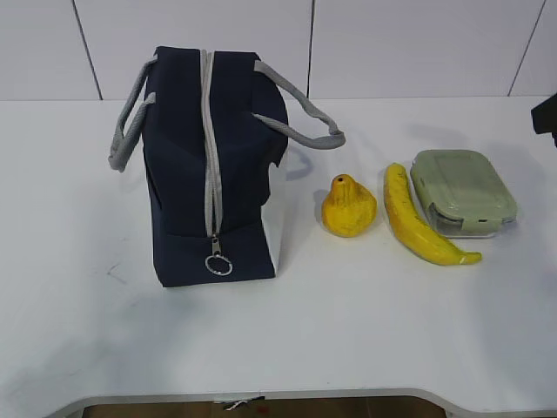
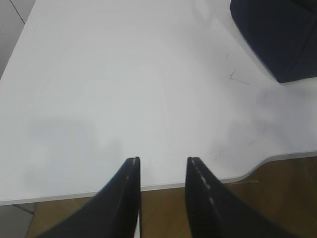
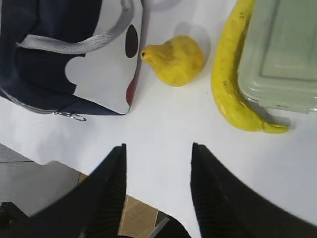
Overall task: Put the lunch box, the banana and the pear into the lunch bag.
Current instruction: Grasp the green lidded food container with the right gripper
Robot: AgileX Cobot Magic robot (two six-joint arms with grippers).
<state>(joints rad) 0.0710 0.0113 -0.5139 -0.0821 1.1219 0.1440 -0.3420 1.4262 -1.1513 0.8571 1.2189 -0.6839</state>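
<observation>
The navy lunch bag (image 1: 213, 165) stands zipped shut at the left of the white table, its ring pull (image 1: 218, 264) hanging low in front. It also shows in the right wrist view (image 3: 54, 64) and at a corner of the left wrist view (image 2: 277, 34). To its right lie the pear (image 1: 348, 207) (image 3: 176, 59), the banana (image 1: 416, 222) (image 3: 228, 84) and the green-lidded lunch box (image 1: 461, 190) (image 3: 282, 54). My left gripper (image 2: 162, 159) is open and empty over bare table. My right gripper (image 3: 158, 146) is open and empty, short of the pear and banana.
The table's front edge (image 1: 261, 396) has a curved cut-out. A white panelled wall (image 1: 348, 43) stands behind the table. A dark bit of the right arm (image 1: 546, 113) shows at the right edge of the exterior view.
</observation>
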